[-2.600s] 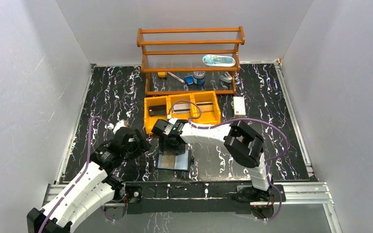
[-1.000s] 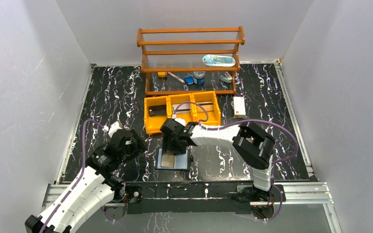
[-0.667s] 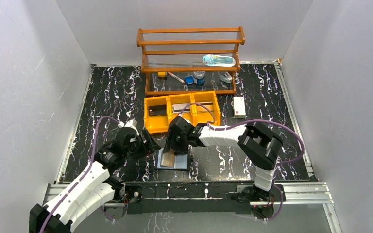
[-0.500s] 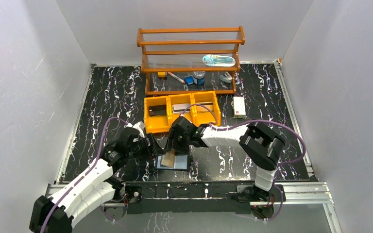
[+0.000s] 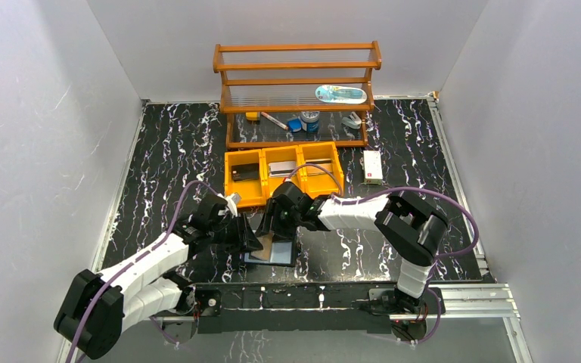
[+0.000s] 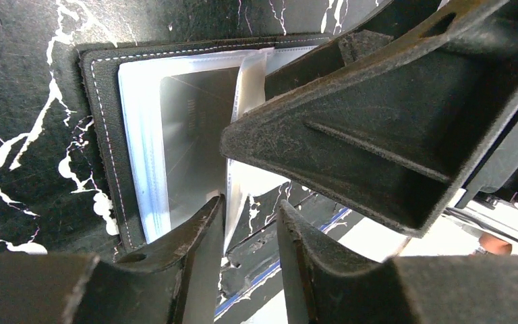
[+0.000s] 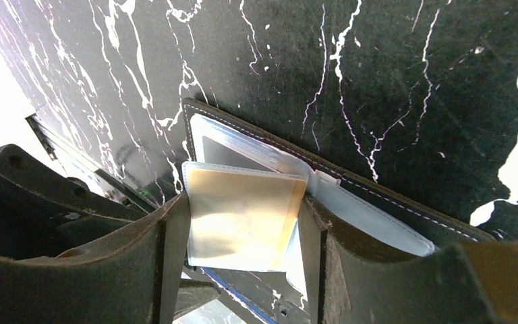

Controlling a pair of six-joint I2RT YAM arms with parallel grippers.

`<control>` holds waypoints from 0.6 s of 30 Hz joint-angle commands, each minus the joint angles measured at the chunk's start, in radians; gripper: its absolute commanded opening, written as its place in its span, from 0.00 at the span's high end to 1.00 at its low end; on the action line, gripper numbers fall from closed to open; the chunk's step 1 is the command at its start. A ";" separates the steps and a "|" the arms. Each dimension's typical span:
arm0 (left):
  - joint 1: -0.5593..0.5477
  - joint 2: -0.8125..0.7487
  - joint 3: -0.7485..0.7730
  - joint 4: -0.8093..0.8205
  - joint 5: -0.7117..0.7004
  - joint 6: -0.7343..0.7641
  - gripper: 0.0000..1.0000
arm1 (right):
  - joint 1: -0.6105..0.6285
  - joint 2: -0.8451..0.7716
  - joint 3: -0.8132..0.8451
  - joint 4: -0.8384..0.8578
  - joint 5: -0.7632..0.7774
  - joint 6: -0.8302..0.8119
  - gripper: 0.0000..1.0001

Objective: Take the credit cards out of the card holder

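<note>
Right fingers (image 7: pixel 172 270) are pinching the tan credit card (image 7: pixel 243 216) edgewise, holding it just above the open card holder (image 7: pixel 367 212). Left fingers (image 6: pixel 195 263) are sitting slightly apart astride its clear sleeve (image 6: pixel 249 179), probably to steady it.

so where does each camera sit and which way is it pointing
top: fixed above and behind the arms, looking down over the table toward the shelf; both arms show.
left wrist: on the left arm, looking down at the card holder; left gripper at the bottom.
right wrist: on the right arm, looking down at the tan card held in the right gripper.
shared: both wrist views show the open card holder.
</note>
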 commanded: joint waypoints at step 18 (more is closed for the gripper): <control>-0.008 0.044 0.075 0.041 0.122 0.079 0.77 | -0.006 -0.123 0.032 -0.083 0.045 -0.039 0.20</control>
